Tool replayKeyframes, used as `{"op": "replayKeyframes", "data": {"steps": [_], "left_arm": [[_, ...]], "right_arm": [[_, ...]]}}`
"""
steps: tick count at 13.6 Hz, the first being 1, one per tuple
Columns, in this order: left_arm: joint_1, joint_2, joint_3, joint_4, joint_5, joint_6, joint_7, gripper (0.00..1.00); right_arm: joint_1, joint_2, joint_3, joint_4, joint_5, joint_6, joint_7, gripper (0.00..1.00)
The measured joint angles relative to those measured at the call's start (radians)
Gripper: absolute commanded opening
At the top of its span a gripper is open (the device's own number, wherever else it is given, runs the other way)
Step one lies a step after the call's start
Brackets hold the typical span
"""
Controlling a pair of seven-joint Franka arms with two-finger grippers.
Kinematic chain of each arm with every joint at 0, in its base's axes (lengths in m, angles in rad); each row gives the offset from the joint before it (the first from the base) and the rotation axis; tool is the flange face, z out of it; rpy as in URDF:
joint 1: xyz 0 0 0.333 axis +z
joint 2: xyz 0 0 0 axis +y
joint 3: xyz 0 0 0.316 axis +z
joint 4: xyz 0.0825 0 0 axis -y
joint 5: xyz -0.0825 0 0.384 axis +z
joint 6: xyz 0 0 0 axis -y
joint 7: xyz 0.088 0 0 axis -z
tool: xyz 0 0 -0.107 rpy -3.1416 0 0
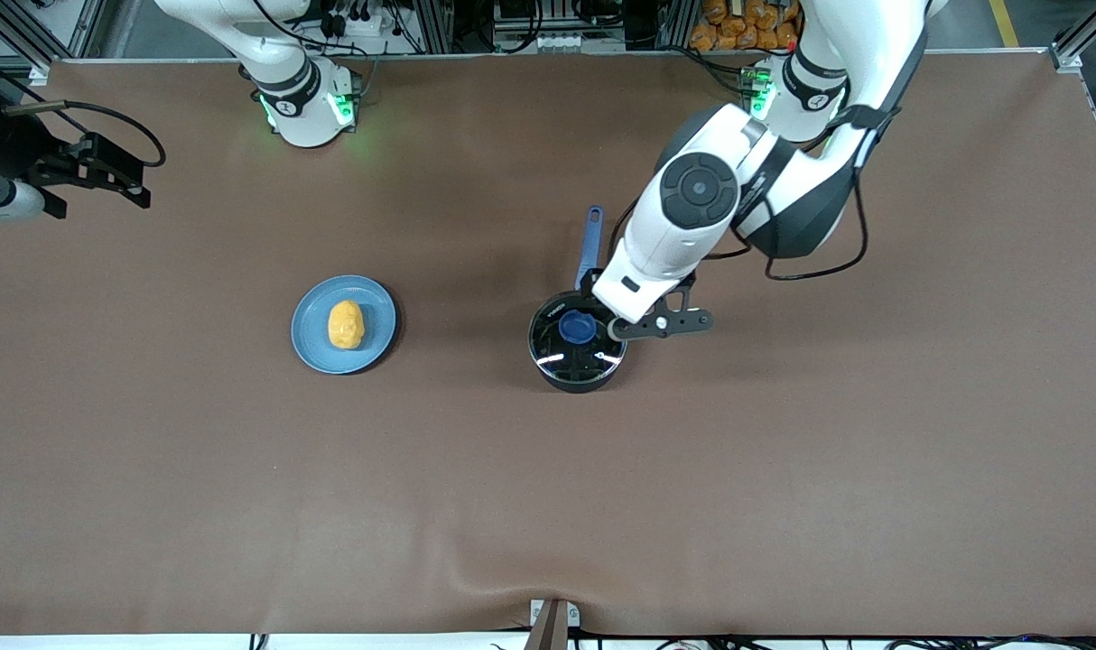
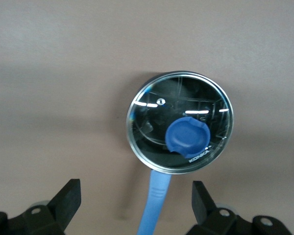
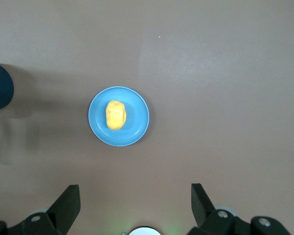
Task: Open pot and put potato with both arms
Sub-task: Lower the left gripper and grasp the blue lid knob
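Pot [image 1: 577,348]: a small round black saucepan, stood upright on the brown table [image 1: 783,496] toward the left arm's end. It is closed by a clear glass lid [image 2: 152,142] with a metal rim, which is seated flat on the opening. A blue knob [image 1: 578,326] is fixed at the lid's middle. A long straight blue handle [image 1: 589,244] is directed away from the front camera, toward the robots' bases.

Potato [image 1: 346,325]: a yellow-orange lumpy oval, laid on a flat light-blue plate [image 1: 313,338]. The plate is set toward the right arm's end of the table, well apart from the pot and about level with it from the front camera.

Left gripper [image 2: 136,199]: held in the air over the pot's handle, close to where it joins the pot, just beside the lid. Its fingers [image 2: 68,198] are spread wide on either side of the handle; nothing is gripped, and the knob is untouched.

Right gripper [image 3: 135,200]: raised high over the table near the right arm's base, with the plate and potato seen below it in the right wrist view. Its fingers [image 3: 66,203] are parted and nothing is held. The right arm waits.
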Motion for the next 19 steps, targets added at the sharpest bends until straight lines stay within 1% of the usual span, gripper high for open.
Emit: {"op": "replayKeyframes", "data": {"steps": [2, 5, 7, 12, 15, 19], "left_arm": [[-0.021, 0.033, 0.002, 0.0, 0.005, 0.038, -0.024, 1.0], [-0.051, 0.086, 0.003, -0.001, 0.093, 0.101, -0.105, 1.0], [-0.069, 0.118, 0.003, -0.001, 0.123, 0.137, -0.147, 1.0], [-0.088, 0.15, 0.004, 0.0, 0.139, 0.17, -0.168, 1.0], [-0.098, 0.176, 0.004, 0.0, 0.189, 0.193, -0.216, 1.0], [-0.109, 0.193, 0.004, 0.003, 0.2, 0.214, -0.238, 1.0]], "right_arm": [[0.0, 0.0, -0.002, 0.0, 0.0, -0.003, 0.0, 1.0], [-0.001, 0.0, -0.004, 0.0, 0.0, -0.008, 0.0, 1.0], [-0.001, 0.015, -0.004, -0.002, 0.0, -0.011, 0.0, 1.0], [-0.001, 0.134, -0.004, -0.002, 0.0, -0.002, -0.001, 1.0], [-0.001, 0.174, -0.005, -0.002, -0.001, -0.002, -0.001, 1.0], [-0.001, 0.225, -0.003, -0.003, 0.0, 0.006, -0.001, 1.0]]}}
